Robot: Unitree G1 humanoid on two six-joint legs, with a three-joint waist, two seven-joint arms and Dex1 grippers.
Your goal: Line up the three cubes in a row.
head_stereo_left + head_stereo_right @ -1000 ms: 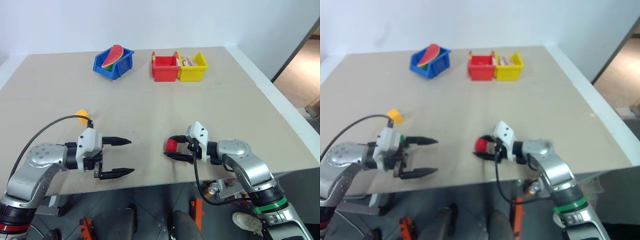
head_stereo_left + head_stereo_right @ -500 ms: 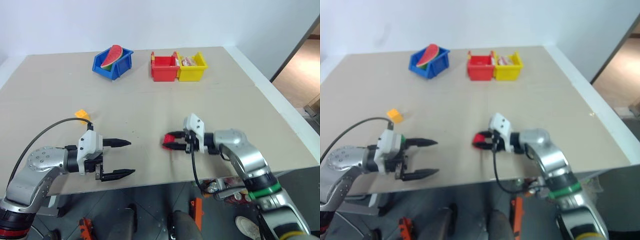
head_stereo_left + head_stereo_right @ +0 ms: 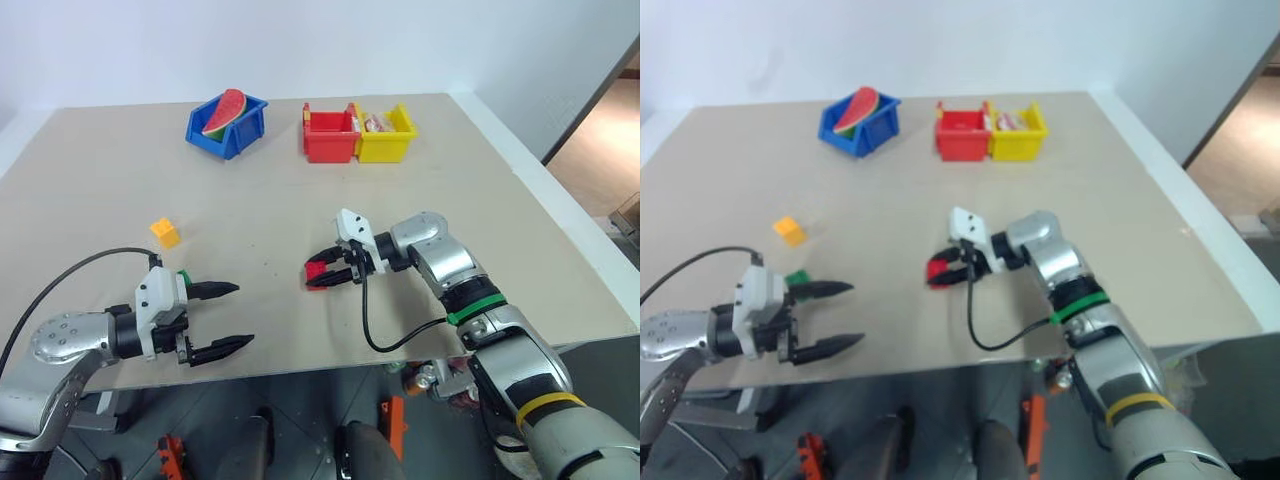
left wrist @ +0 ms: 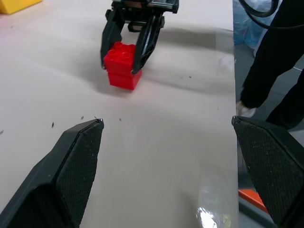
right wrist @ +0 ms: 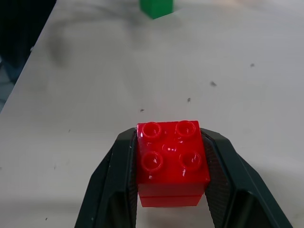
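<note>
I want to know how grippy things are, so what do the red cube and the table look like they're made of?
Red cube: looks like hard moulded plastic, glossy, with highlights on its four round studs; the right gripper is shut on it. Table: a smooth beige top, probably laminate or coated board, mostly matte with a faint sheen and small dark specks; the exact material can't be told.

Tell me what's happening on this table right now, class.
The robot is lining up three small cubes. Its right claw is shut on the red cube, held near the middle of the table. The left claw is open, holding nothing, with the green cube beside it. The orange-yellow cube sits apart on the robot's left, so no row exists yet.
</note>
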